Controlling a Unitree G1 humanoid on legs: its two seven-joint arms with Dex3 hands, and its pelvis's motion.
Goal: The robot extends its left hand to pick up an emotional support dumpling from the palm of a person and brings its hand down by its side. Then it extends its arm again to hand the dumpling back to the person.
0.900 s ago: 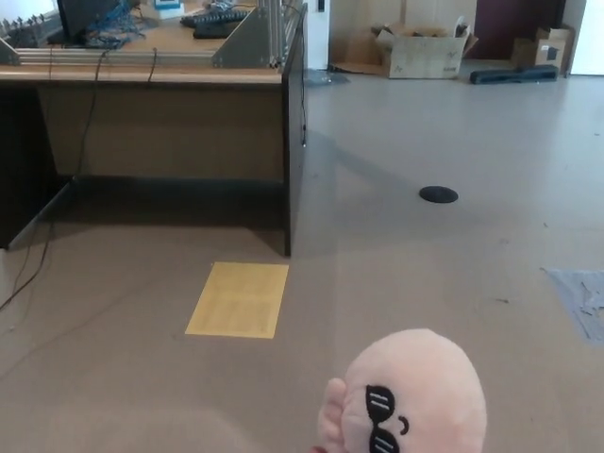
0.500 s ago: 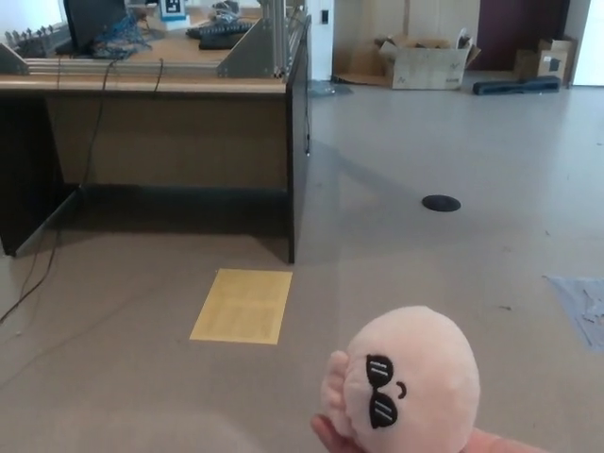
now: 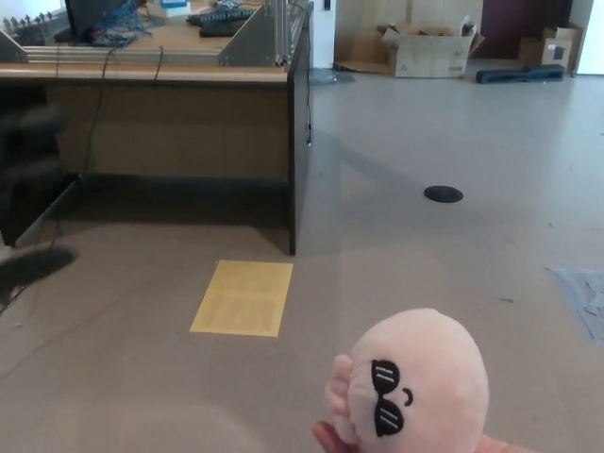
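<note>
A pink dumpling [image 3: 415,382] rests on a person's palm [image 3: 330,440]; the blurred left hand [image 3: 28,170] approaches, fingers unreadable, nothing picked up yet.

The dumpling [image 3: 415,387] is soft matt pink plush with stitched black sunglasses, the bench [image 3: 170,113] smooth wood, the floor [image 3: 453,264] dull grey, the box [image 3: 429,52] cardboard.

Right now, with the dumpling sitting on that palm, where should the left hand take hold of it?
Probably the dumpling's rounded upper body, coming from above and its left side. The person's hand covers the underside, so only top and flanks are free.
</note>
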